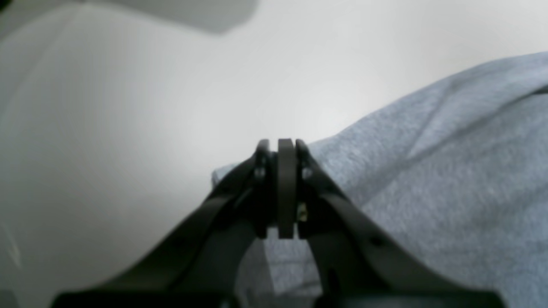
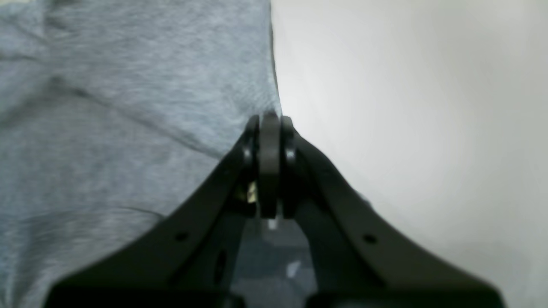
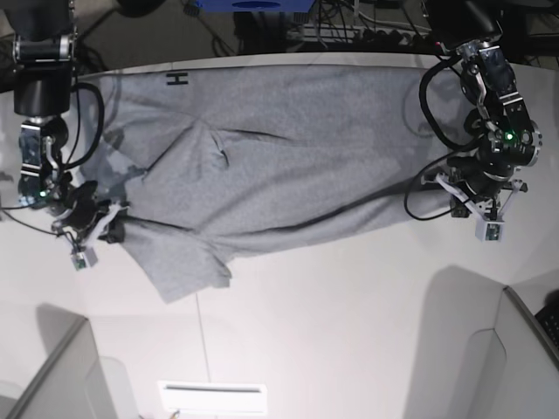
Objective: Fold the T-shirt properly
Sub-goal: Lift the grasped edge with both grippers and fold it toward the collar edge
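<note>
Across the worktop, toward its far edge, the T-shirt is spread lengthwise, each end clamped in shut jaws of the left gripper and right gripper. A fold over appears underway; both ends must next be carried evenly.

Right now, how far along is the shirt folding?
Early stage. Done: the heather-grey cotton T-shirt lies spread across the white table, with its near long edge apparently turned over. In hand: the left tool and the right tool are each shut on fabric at opposite ends. Left: the sleeve sticks out loose; no compact fold shows yet.
</note>
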You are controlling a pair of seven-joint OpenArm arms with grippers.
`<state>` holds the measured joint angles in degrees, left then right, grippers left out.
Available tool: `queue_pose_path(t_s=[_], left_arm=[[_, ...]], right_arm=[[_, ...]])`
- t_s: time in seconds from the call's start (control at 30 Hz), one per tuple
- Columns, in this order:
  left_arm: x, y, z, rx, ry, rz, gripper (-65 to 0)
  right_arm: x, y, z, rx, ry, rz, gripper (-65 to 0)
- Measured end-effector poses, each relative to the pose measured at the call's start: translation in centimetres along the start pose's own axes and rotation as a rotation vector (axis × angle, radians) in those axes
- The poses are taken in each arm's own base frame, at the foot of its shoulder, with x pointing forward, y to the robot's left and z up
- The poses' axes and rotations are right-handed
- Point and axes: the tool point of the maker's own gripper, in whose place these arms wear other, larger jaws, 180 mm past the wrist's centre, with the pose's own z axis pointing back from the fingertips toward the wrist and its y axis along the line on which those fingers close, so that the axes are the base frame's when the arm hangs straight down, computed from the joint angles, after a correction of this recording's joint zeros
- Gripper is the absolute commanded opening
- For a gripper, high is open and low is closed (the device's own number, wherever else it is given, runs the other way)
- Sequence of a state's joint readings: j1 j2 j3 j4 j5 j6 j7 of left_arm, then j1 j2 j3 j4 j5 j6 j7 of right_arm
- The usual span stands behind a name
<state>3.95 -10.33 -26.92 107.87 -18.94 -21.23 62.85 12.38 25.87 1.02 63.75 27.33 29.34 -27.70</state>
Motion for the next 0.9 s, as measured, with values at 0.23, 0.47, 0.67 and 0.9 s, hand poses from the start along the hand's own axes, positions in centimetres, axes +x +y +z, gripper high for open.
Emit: queue_pose_path(t_s=[0.23,0.47,0.67,0.9], left_arm=[[0.3,-0.7,1.6,-0.087,-0.067,0.084,-65.0],[-1.8,-0.6,3.1,-0.142,-0.056,0.175,-65.0],[-4.1,-0.2,3.7,-0.135,0.006,0.155,-65.0],[-4.8,-0.3,4.2,-0.135,0.018,0.147,-65.0]], right_arm=[[0.4,0.6,0.4,0.007,-0.016,0.024,-65.0],[0.8,-0.2,0.9,-0.011,-0.04,-0.004,-65.0],[1.7,-1.9,2.2,-0.054,-0.019,-0.008,-65.0],[0.6,-1.6,2.2,-0.049,0.004,-0.013,-65.0]])
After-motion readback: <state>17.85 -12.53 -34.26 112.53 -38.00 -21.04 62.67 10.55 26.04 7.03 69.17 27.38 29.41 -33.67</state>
